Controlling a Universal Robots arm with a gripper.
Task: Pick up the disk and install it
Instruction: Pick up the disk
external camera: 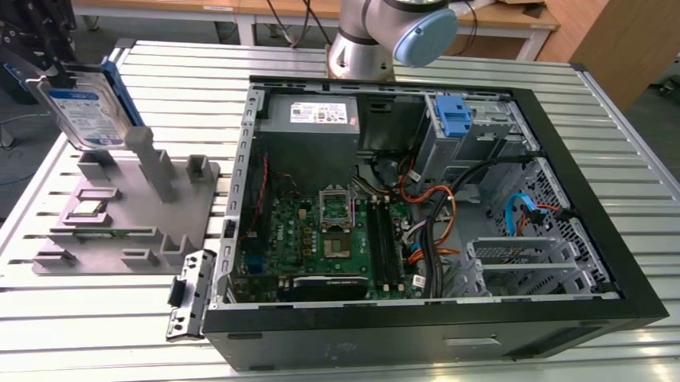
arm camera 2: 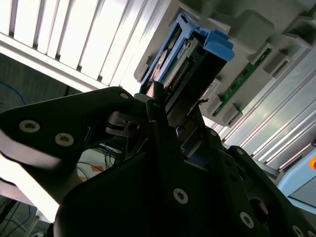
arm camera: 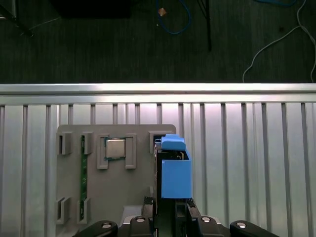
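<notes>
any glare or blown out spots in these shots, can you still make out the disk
Exterior view: uneven light, table slats on the left blown out white, the disk clear. First wrist view: a bright glare band along the table edge, floor beyond dark. Second wrist view: table slats blown out white, the disk shadowed.

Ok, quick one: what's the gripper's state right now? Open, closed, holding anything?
Gripper: closed on the disk, which hangs above the grey parts holder.
</notes>
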